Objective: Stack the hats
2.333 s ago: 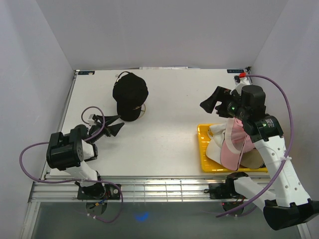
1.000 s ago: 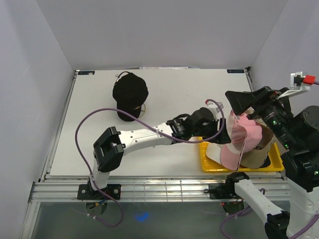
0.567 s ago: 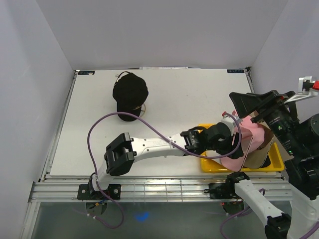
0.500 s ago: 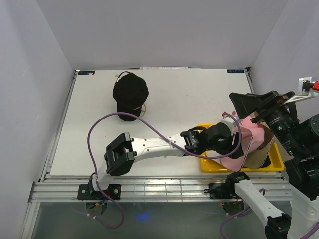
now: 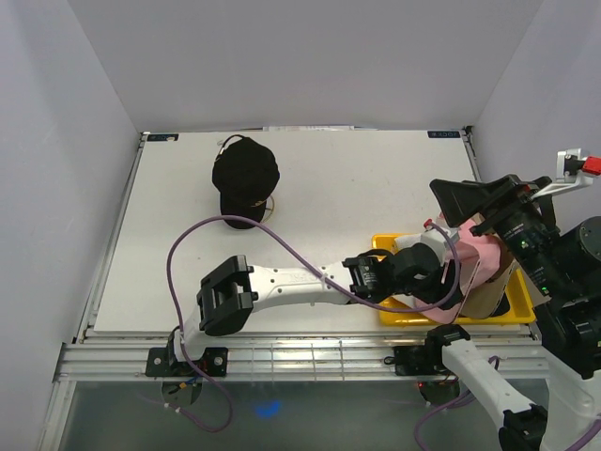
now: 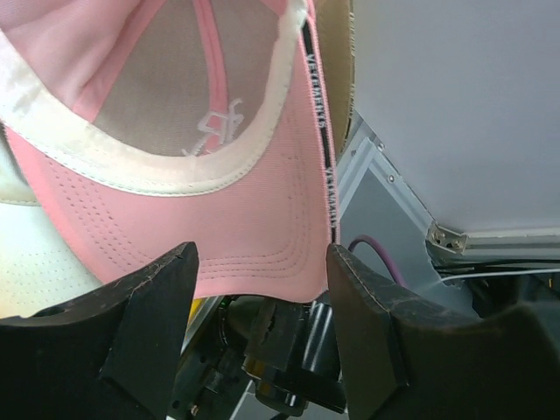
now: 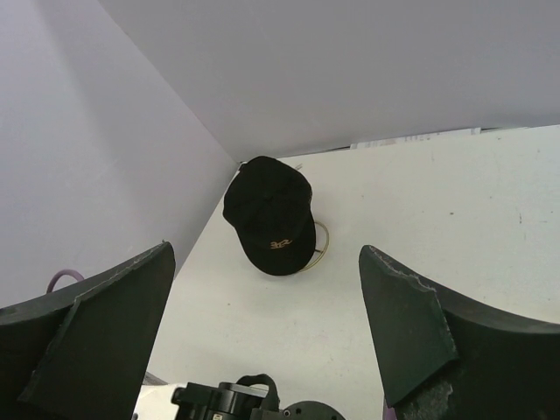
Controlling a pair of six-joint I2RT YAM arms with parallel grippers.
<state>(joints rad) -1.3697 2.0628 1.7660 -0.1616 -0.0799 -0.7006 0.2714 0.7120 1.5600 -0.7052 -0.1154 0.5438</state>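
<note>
Pink hat [image 6: 219,219]: hung just ahead of the left claw [image 6: 260,255], its brim edge across the gap.
Left claw: spread, pinching nothing.
Right claw [image 7: 264,252]: spread, empty; black hat [image 7: 267,214] lay far ahead.
Handling: probably light, with a soft crown and stiffer brim; the brim edge seemed the best hold.
Heading: underside faced the left claw, with the long axis running brim-to-crown away from it.

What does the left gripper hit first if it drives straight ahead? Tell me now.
The pink cap: its brim sits right ahead of the open left gripper, about level with the fingertips, though depth is hard to judge.
</note>
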